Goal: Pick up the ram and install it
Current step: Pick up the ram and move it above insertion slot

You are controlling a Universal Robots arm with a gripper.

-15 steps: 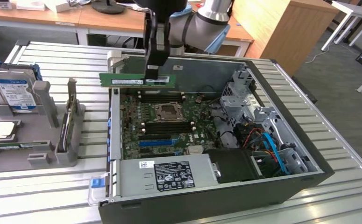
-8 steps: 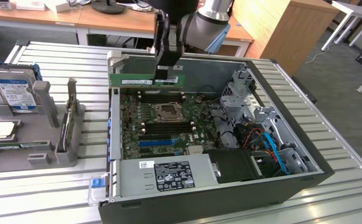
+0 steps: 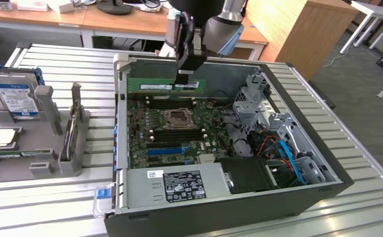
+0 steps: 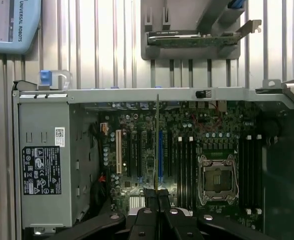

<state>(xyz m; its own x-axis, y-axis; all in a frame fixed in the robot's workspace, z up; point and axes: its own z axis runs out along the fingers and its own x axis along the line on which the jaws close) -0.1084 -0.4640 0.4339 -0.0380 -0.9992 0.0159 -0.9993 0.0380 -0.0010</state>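
Observation:
The ram (image 3: 153, 85), a narrow green board with dark chips and a pale label, hangs level above the far side of the open computer case (image 3: 120, 118). My gripper (image 3: 184, 79) comes down from above and is shut on the stick's upper edge, near its end toward the exterior view's right. In the wrist view the ram (image 4: 157, 140) shows edge-on as a thin line running out from between my fingertips of the gripper (image 4: 157, 193). Beneath it lies the motherboard (image 3: 208, 123), with black memory slots (image 4: 187, 160) beside the processor socket (image 4: 218, 178).
A grey power supply (image 3: 178, 185) fills the case's near end. Metal drive cages (image 3: 257, 98) and blue and orange cables (image 3: 287, 155) crowd the side toward the exterior view's right. Left of the case, a grey fixture (image 3: 43, 170) holds a hard drive (image 3: 17, 98) and an expansion card (image 4: 192, 39).

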